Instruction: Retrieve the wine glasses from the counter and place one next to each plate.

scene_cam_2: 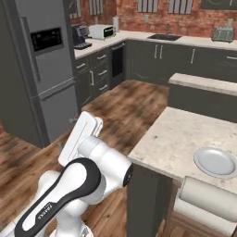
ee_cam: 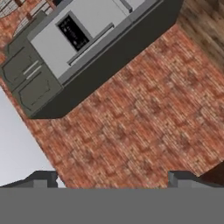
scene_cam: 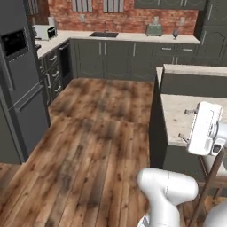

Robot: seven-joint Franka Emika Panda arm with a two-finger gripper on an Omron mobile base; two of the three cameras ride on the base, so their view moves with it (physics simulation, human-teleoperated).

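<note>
gripper (scene_cam: 189, 124) on the white arm: 2 small dark fingertips (ee_cam: 42, 178) stand wide apart in the hand view, nothing between them, so released and empty. in the left base view the white hand sits raised over the near edge of the beige speckled bar top (scene_cam: 177, 113), fingers pointing left across the wooden floor toward the tall grey fridge side of the room; the hand view agrees, looking at red brick wall and a grey appliance front, rolled well off level.

task thing: 1 small grey-blue translucent stemmed wine glass (scene_cam: 175, 33) stands upright on the long beige speckled stone counter (scene_cam: 128, 37) at the far wall, just right of the pale green toaster (scene_cam: 154, 29) and right of the dark sink (scene_cam: 103, 34). too small to tell squat from slim. a second glass i cannot pick out.

target: 1 round flat pale grey plate (scene_cam_2: 215, 162) lies on the bar top close to the base, right of the arm in the right base view.

key relation: glass lies well apart from the gripper, forward across the open floor, beyond the bar top's raised far end. its long axis is vertical. judgement: out of arm reach from here; the base must drive to the far counter first, then a side-on approach at bowl or stem. fetch step not yet begun.
</note>
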